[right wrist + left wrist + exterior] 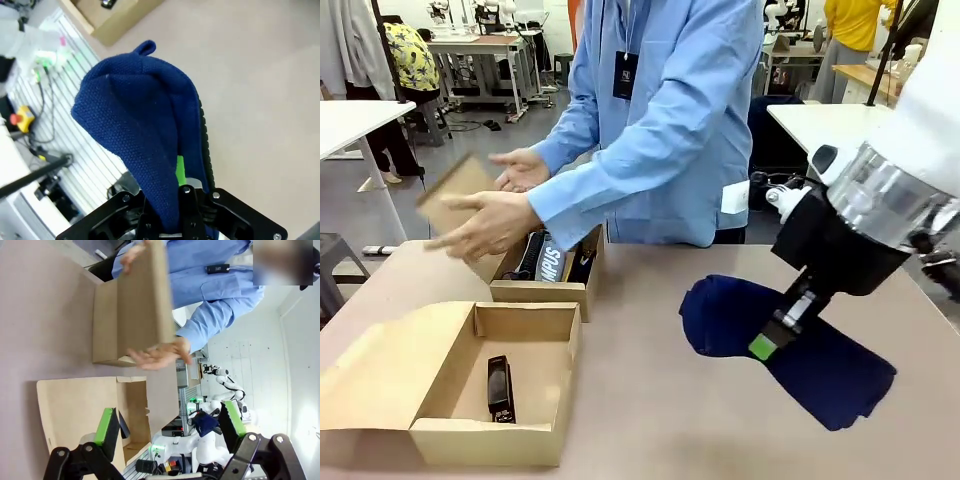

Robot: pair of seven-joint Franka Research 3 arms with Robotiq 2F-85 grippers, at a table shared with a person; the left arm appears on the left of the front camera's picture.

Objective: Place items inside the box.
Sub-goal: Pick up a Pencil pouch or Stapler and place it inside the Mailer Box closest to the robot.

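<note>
The box stands open at the table's front left, its wide lid flap lying out to the left. A black stapler lies on its floor. Over the table's right half hangs the navy blue pouch, with my right gripper shut on it. In the right wrist view the pouch drapes over my gripper, and a corner of the box shows at the top. In the left wrist view my left gripper is open and holds nothing, above the box.
Behind the big box sits a smaller brown box with dark things in it. The person at the far side holds its lid flap with both hands. Bare tabletop lies between the boxes and the pouch.
</note>
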